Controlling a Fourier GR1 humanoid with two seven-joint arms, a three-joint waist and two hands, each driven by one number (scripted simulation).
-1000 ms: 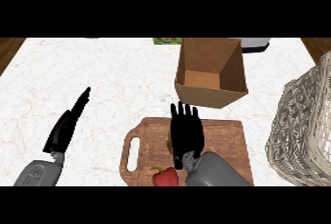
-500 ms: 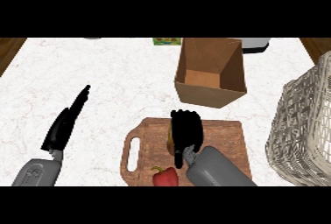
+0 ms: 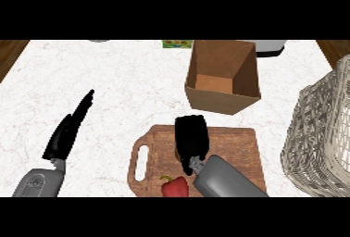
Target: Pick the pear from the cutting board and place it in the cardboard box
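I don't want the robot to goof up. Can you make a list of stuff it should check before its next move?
1. Pear in sight: cannot tell. The right hand covers the middle of the cutting board. Only a red item with a green stem shows, at the board's near edge.
2. Pear held: cannot tell. Nothing shows under the hand.
3. Cardboard box open on top: ok. Nothing shows inside it.
4. Way from board to box: ok. Nothing stands between them.
5. Left hand out of the way: ok. It rests open at the view's left, apart from the board.
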